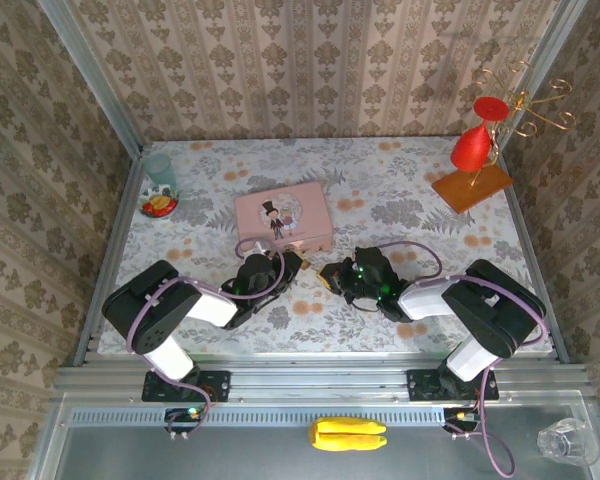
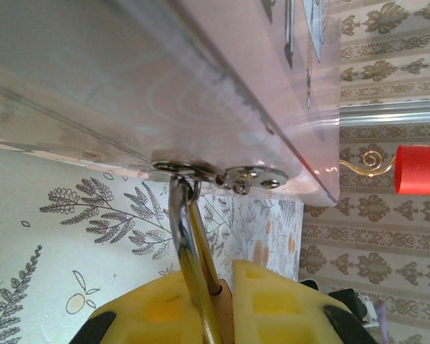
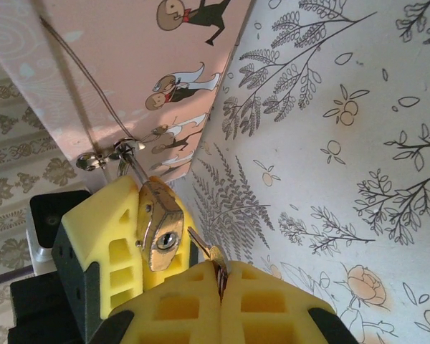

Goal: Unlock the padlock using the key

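Well, the step in hand looks like lining the key up with the lock, with the turn itself not yet begun. The padlock (image 3: 160, 223) hangs by its thin shackle (image 2: 180, 236) from the little hasp (image 2: 226, 175) at the near edge of the pink tin (image 1: 283, 215), which lies flat on the flowered table (image 1: 410, 215) between the two arms. The left gripper (image 2: 216, 290) has its yellow fingers (image 2: 154, 304) pinched on the brass body and holds it out from the tin. In the right wrist view the keyhole (image 3: 166, 240) faces outward on the bottom end. The right gripper (image 3: 218, 287) is pressed together on the key (image 3: 203, 249), nipping its bow so that only a short bit of the blade pokes out. That blade tip sits just beside the lock body, a little to the side of the keyhole. I'd judge it is not inside, though the tip is small and I can't be certain whether it touches the brass. The next move calls for a fine sideways nudge to bring the tip onto the slot, the blade turned to match it, then a straight push in while the left holds the body steady. If the lock swings on its shackle, the key will likely skate off the face.
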